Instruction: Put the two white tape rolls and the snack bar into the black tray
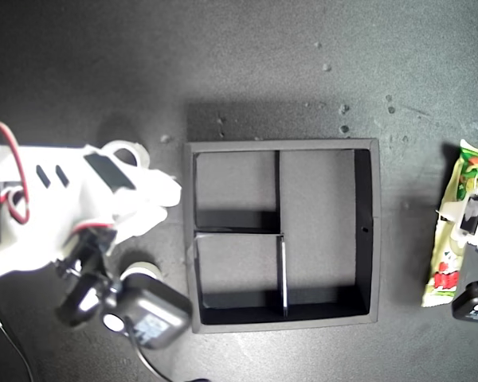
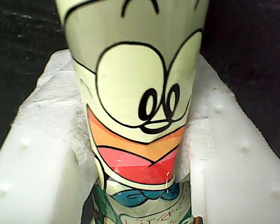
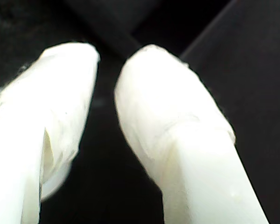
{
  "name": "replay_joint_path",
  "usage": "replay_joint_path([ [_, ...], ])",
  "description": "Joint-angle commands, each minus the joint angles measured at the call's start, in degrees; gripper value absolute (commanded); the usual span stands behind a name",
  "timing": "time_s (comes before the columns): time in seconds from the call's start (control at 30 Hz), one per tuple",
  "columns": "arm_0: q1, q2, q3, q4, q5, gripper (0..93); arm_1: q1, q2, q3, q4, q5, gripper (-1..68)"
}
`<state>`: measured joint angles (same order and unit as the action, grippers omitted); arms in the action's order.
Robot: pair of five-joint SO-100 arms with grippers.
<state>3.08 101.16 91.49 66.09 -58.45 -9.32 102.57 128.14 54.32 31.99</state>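
My first gripper [image 2: 137,140] is found closed on the bar [image 2: 135,56], the wrapper pinched between both pads. In the exterior view the grip sits about mid-length, and the bar lies on the table at the exterior view's right edge, well apart from the tray [image 1: 367,231]. The wrapper is judged slick and crinkly: slippage or sagging ends on lifting are to be expected. As the bar looks about as long as the long compartment, a skewed release could leave an end propped on a wall or divider. All three compartments are seen empty. Beyond the tray, at the exterior view's left, my second gripper [image 3: 107,79] is seen slightly parted and holding nothing. One roll [image 1: 132,151] and the other roll [image 1: 146,271] lie partly hidden under that arm; either could be knocked or misgrasped.
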Motion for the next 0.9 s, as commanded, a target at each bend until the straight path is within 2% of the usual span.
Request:
replay_joint_path([
  [0.0,-0.2,-2.2,-4.0,3.4,-1.3,4.8,0.4,0.0,-4.0,2.5,-1.3,-0.1],
  [0.13,-1.2,4.2,9.4,3.3,-7.0,8.4,0.4,0.0,-4.9,3.7,-1.7,-0.2],
  [0.33,-0.1,16.0,29.1,-3.3,-14.3,16.6,0.8,0.0,-5.2,3.4,-2.5,-0.2],
  [0.47,0.7,14.3,30.4,-5.7,-14.2,21.8,1.2,0.0,-5.9,3.7,-3.1,-0.2],
  [0.6,0.7,9.7,28.4,-5.8,-13.7,23.2,1.1,0.0,-6.0,3.7,-2.9,-0.2],
  [0.87,1.4,4.1,27.1,-7.6,-14.2,20.5,3.8,0.0,-10.0,6.7,-4.4,-0.2],
])
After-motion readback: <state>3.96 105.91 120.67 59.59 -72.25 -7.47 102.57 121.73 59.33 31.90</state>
